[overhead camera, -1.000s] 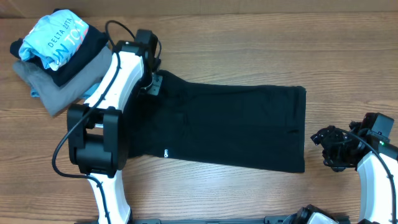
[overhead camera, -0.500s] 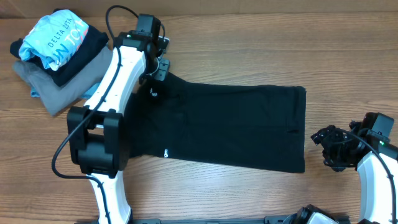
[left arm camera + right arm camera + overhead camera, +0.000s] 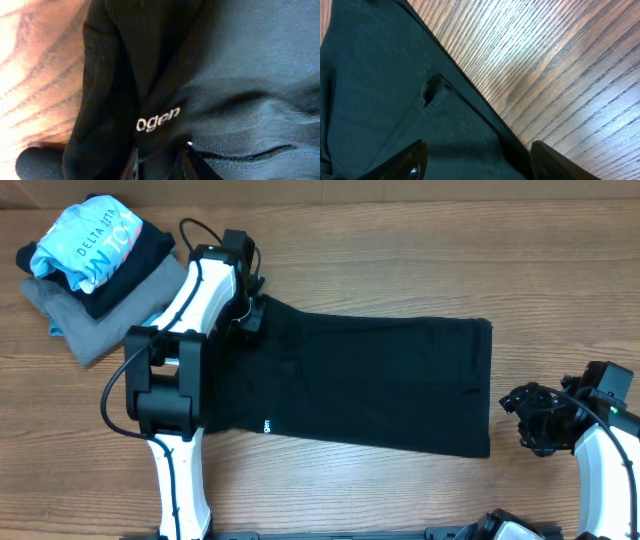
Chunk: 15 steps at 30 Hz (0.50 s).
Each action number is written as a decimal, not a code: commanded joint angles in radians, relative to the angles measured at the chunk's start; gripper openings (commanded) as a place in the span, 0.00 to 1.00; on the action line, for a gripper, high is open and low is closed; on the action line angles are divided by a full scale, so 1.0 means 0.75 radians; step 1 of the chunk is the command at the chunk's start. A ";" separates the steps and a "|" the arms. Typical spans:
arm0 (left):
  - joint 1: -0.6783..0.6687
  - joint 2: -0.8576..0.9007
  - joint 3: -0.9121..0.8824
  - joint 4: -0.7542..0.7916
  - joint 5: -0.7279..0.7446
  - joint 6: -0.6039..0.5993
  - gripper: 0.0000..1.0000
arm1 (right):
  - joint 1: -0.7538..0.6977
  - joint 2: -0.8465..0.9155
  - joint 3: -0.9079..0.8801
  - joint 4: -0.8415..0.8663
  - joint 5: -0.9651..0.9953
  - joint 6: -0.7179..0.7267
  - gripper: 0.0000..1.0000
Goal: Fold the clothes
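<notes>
Closing on a bunched ridge of black cloth, the left gripper [image 3: 159,166] sits at the far left corner of the black garment [image 3: 370,380]. Its fingertips barely show at the bottom of the wrist view. Creases run out from between them, just below a small white logo [image 3: 158,120]. Outward from that spot, the garment lies spread flat across the middle of the table [image 3: 400,240], long side running left to right, with a second tiny white mark at its near hem.

At the right end, the right gripper [image 3: 477,162] hangs with its jaws apart and nothing between them, just off the garment's right edge, with hem and bare wood below it. Well apart at the far left stands a pile of folded clothes [image 3: 90,270] topped by a light-blue printed shirt [image 3: 85,235].

This looks like the first fold, at the stage of taking a corner. The next move probably calls for lifting that corner clear without dragging the rest, then carrying it across. The right arm may need to take a matching corner first.
</notes>
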 commanded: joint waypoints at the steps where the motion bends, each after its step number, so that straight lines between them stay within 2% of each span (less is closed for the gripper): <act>1: 0.000 -0.003 -0.005 -0.037 -0.045 -0.023 0.21 | -0.004 -0.015 0.026 0.009 -0.001 -0.005 0.70; 4: 0.000 -0.004 -0.004 -0.054 -0.081 -0.023 0.06 | -0.004 -0.015 0.026 0.010 -0.002 -0.005 0.70; 5: 0.000 -0.005 -0.002 -0.055 -0.084 -0.023 0.04 | -0.004 -0.015 0.026 0.009 -0.002 -0.005 0.70; 10: -0.001 -0.005 0.102 -0.108 -0.083 -0.048 0.04 | -0.004 -0.015 0.026 0.024 -0.002 -0.005 0.70; 15: -0.001 -0.006 0.304 -0.201 -0.084 -0.048 0.04 | -0.004 -0.015 0.026 0.110 -0.047 -0.008 0.68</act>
